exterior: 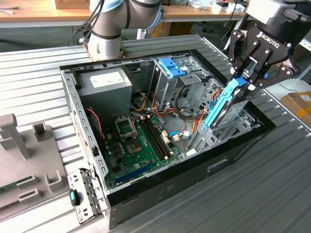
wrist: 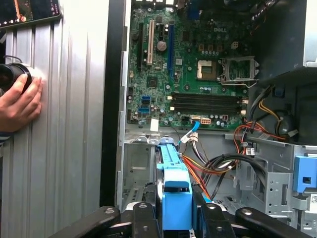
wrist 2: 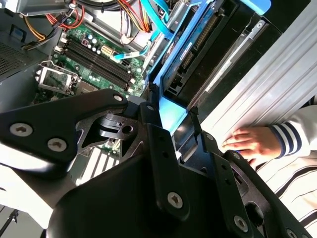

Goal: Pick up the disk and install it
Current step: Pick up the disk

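In the exterior view my gripper (exterior: 245, 80) is shut on the upper end of the disk (exterior: 224, 109), a flat drive in a bright blue frame. The disk stands steeply tilted at the open computer case's (exterior: 73, 97) side on the exterior view's right. Its lower end is down in the drive bay (exterior: 238, 127). In the first wrist view the disk's blue frame (wrist: 174, 191) sits between my black fingers (wrist: 143, 215). In the second wrist view the disk (wrist 2: 203, 47) runs away from my gripper (wrist 2: 171, 116) along the case wall.
Inside the case lie a green motherboard (exterior: 141, 145), a grey power supply with a white sticker (exterior: 104, 82), a metal cage with a blue latch (exterior: 171, 68) and loose cables (exterior: 182, 111). A person's hand (wrist: 17, 101) rests on the ribbed table beside the case. A grey fixture (exterior: 19, 155) stands at the exterior view's left.
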Controlling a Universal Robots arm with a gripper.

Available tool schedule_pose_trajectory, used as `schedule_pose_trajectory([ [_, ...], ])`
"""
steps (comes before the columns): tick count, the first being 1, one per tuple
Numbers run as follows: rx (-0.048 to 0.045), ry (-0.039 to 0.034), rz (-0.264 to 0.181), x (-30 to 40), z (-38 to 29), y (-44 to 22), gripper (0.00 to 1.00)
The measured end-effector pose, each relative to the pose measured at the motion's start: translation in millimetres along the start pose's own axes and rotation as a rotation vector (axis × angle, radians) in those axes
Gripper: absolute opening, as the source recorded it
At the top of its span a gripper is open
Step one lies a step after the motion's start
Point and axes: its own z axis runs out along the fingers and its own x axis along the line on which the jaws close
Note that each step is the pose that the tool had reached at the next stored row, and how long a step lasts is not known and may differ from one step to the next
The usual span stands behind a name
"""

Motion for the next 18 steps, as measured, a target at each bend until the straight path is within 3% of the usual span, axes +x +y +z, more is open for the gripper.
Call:
schedule_pose_trajectory([
  [4, 0.0000, 0.0001, 0.000, -0.1, 10.1, -0.1, 0.37],
  [12, 0.0028, -0.0012, -0.002, 0.8, 16.6, -0.2, 0.37],
  [16, 0.0028, -0.0010, -0.002, 0.8, 16.7, -0.2, 0.37],
  [18, 0.0028, -0.0010, -0.002, 0.8, 16.8, -0.2, 0.44],
])
